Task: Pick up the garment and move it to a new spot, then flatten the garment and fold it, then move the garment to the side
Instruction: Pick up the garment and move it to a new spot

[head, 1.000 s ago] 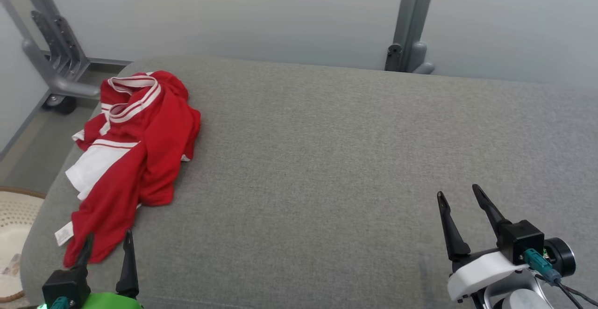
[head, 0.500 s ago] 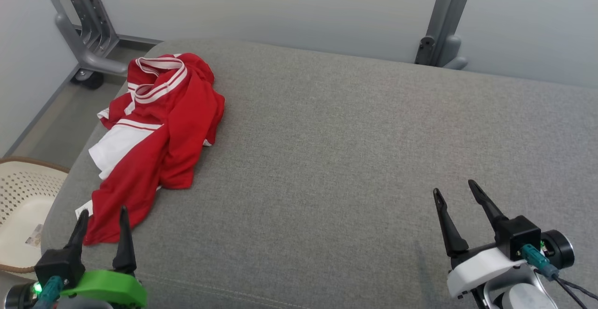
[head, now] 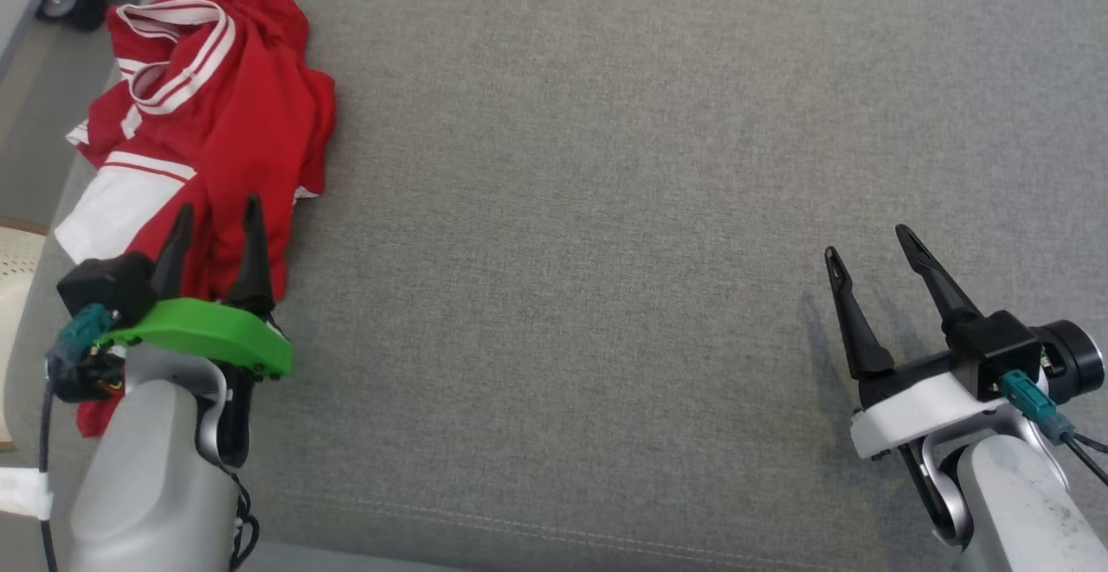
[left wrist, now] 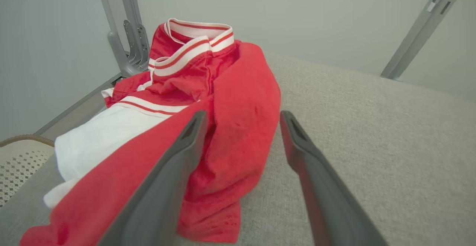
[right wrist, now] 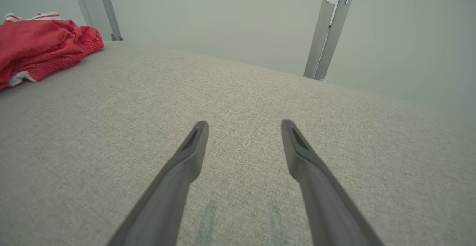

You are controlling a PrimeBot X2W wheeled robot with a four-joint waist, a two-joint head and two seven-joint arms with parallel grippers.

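Head view: red-and-white garment point(head: 242, 122), crumpled, far left of grey cushion point(head: 563, 208). Left gripper point(head: 219, 206) fingers spread over its near edge; right gripper point(head: 867, 241) released, empty. Step 1, pickup, pending. Next: lower, pinch fabric.

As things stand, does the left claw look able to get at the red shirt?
Probably yes: the left claw hangs open at the near side of the red shirt, with nothing between them.

A cream perforated basket point(left wrist: 16, 160) sits beside the grey upholstered surface point(head: 606, 165).
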